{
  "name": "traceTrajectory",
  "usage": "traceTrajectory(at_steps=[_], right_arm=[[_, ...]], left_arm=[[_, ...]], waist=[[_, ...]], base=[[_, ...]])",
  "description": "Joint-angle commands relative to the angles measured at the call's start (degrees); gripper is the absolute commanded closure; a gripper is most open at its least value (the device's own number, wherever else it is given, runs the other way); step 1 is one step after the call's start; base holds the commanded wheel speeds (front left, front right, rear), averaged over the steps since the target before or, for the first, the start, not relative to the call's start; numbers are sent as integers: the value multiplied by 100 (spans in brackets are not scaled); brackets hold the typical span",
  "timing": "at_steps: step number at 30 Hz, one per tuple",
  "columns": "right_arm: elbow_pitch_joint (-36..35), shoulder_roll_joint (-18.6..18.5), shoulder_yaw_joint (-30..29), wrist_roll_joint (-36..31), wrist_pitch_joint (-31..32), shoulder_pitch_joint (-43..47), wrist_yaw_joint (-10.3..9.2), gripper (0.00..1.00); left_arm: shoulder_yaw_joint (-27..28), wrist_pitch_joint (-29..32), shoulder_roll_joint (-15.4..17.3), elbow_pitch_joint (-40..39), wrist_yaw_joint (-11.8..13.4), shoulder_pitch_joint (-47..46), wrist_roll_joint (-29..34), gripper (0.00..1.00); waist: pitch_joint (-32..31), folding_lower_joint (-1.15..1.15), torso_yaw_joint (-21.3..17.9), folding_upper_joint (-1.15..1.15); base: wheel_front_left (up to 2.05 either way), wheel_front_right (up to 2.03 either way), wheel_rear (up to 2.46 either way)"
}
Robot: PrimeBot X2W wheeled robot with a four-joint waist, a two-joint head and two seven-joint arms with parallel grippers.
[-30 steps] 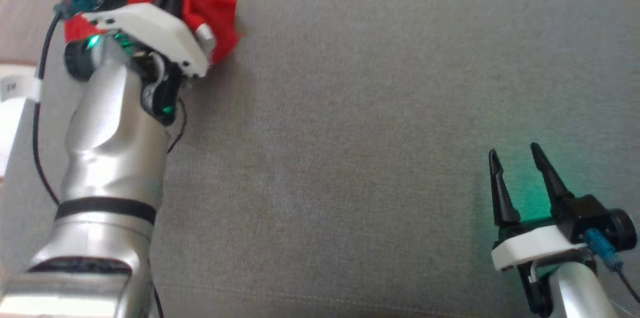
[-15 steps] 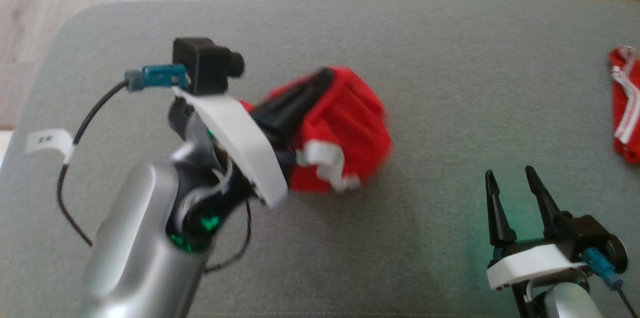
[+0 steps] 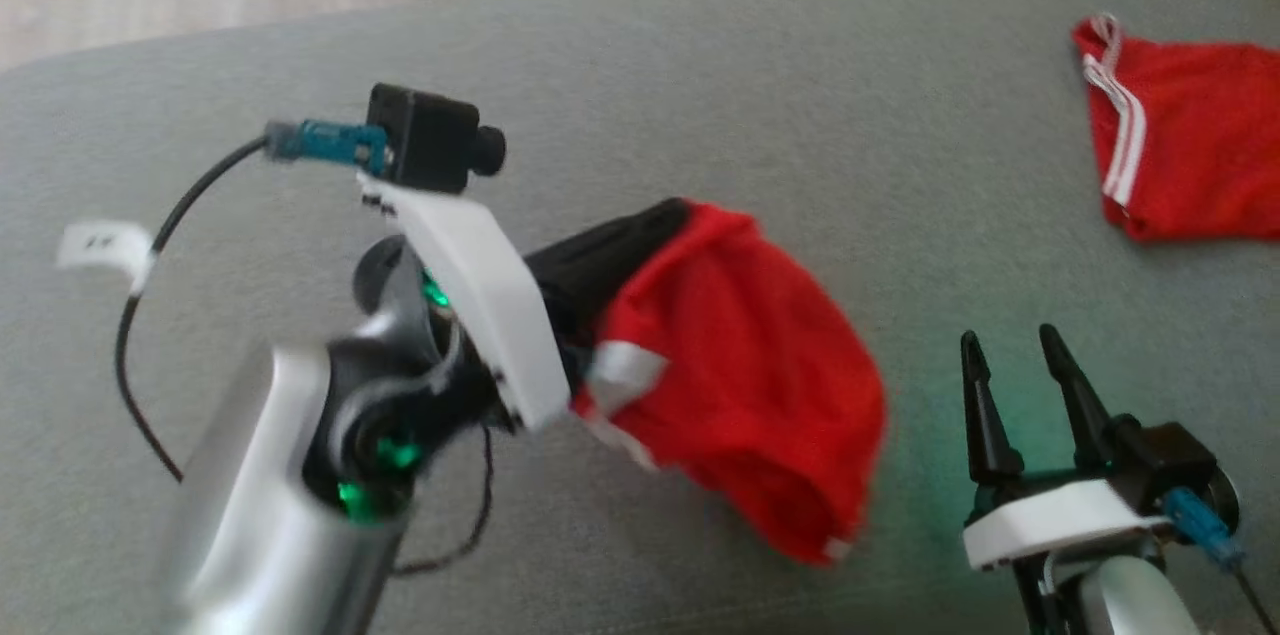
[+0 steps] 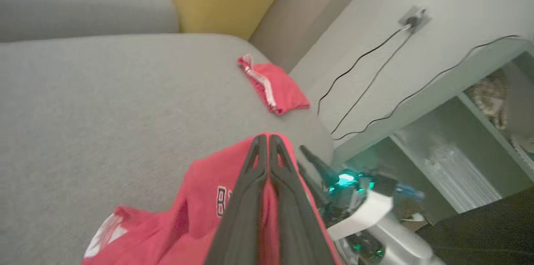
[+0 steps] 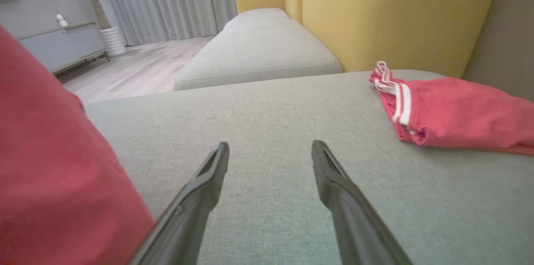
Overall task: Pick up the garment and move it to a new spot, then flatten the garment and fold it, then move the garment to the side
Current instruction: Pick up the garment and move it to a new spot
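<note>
On grey sofa [image 3: 700, 115] | left jaws clenched on red garment [image 3: 740, 385] | right jaws released | yellow backrest [image 5: 396, 14]

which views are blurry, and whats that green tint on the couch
Head view: motion blur smears the held garment and left arm; the green tint on the cushion glows beside the right gripper. Left wrist view: the left gripper is fairly sharp. Right wrist view: the near garment is an unfocused red mass, the other red garment crisp.

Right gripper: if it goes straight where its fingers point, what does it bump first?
Nothing close. The open right gripper points over bare grey cushion, between the held garment and the other red garment. It probably skims the cushion first, but depth is unclear.
</note>
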Motion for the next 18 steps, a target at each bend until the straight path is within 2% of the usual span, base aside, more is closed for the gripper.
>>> traceTrajectory(at_steps=[1,4,9,11,12,13,14,15,17,18], right_arm=[[-167,-23,153,46,-62,-311,-4,0],[-143,-23,213,81,-62,-424,-4,0],[-124,-23,292,131,-62,-566,-4,0],[-109,-23,295,138,-62,-584,-4,0],[-99,-23,289,138,-62,-584,-4,0],[-99,-23,289,138,-62,-584,-4,0],[-89,-23,285,135,-62,-580,-4,0],[-60,-23,284,124,-62,-574,-4,0],[-42,-23,266,112,-62,-559,-4,0],[-42,-23,266,112,-62,-559,-4,0]], left_arm=[[318,21,157,178,50,-498,136,100],[486,-279,323,1259,127,-962,609,100],[650,-1289,519,2957,204,-1764,1434,100],[671,-1711,525,3496,132,-1981,1590,100],[761,-1975,488,3739,178,-2064,1616,100],[761,-1975,488,3739,178,-2064,1616,100],[827,-2226,466,3991,231,-2136,1664,78],[801,-2668,511,4429,201,-2243,1854,0],[775,-3044,536,4815,198,-2285,1996,0],[775,-3044,536,4815,198,-2285,1996,0]], waist=[[206,0,-247,0],[386,0,-468,0],[624,0,-767,0],[677,0,-837,0],[694,0,-855,0],[694,0,-855,0],[703,0,-865,0],[706,0,-874,0],[682,0,-851,0],[682,0,-851,0]], base=[[0,0,0],[0,0,0],[0,0,0],[0,0,0],[0,0,0],[0,0,0],[0,0,0],[0,0,0],[0,0,0],[0,0,0]])
